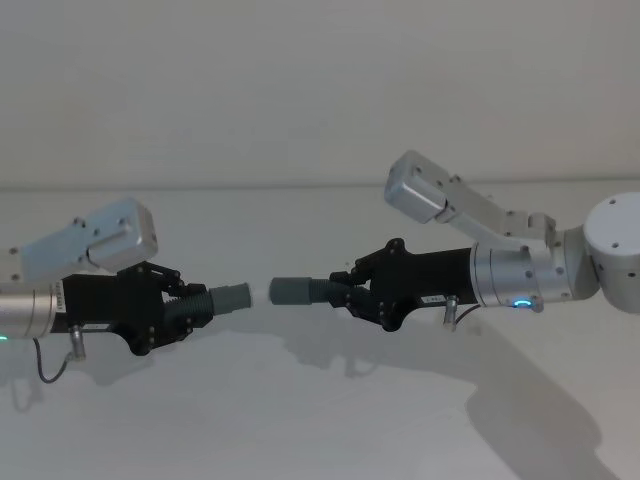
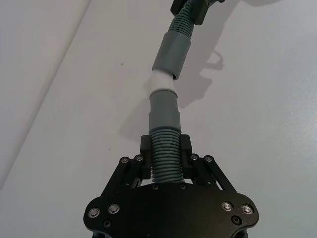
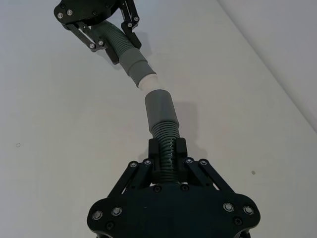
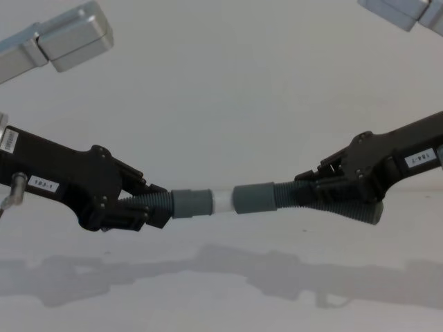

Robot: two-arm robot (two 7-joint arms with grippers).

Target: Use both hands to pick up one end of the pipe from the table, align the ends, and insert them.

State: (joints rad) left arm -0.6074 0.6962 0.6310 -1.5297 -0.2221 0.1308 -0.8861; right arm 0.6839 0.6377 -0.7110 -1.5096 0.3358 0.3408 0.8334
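Nothing lies between your two claws except the hose ends themselves; under them there is the white table [image 1: 300,420], carrying the shadows of arms and hoses, with a pale wall behind it.

Your left claw [image 1: 185,308] is clamped on the ribbed part of the left pipe piece [image 1: 215,302], and your right claw [image 1: 350,290] is clamped the same way on the right pipe piece [image 1: 305,291]. Both pieces are held up off the table, each sticking out ahead of its claw toward the other.

Each piece is dark-grey ribbed hose ending in a smooth, lighter grey cuff. The left cuff [image 4: 192,203] carries a narrower white tip [image 4: 222,202]; the right cuff [image 4: 254,198] is a plain socket.

From the head view you see a small gap between the two ends, with the white tip hard to make out against the table. The chest view shows that tip plainly, reaching right up to the socket's mouth, and the two pieces meeting at a shallow angle. The left wrist view looks along the left piece and shows the socket set at an angle over the tip, slightly off line. The right wrist view shows the tip just beside the socket's rim, to one side of it; whether it has entered you cannot tell.
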